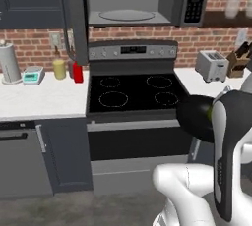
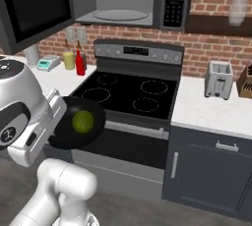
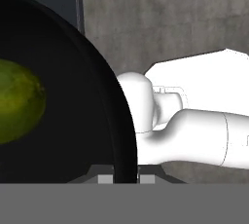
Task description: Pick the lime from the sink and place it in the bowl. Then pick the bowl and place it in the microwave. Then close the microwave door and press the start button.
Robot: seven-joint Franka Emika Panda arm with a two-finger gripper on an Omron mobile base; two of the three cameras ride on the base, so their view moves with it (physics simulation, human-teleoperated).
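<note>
Overall light: my kitchen was evenly and softly lit, neither dim nor harsh, with no single lamp visible.
Shadows: faint and diffuse; the darkest patch sat under the stove front and beneath the counter edge.
Glare: a soft sheen ran along my white arm, and the black bowl showed a dull gloss on its rim.
Sharpness: both base views looked slightly soft and low in detail; the brick wall was smeared.
Hand view: the lime looked blurred and mottled at close range; the bowl's interior was almost pure black.
Edge distortion: none that I could tell.
</note>
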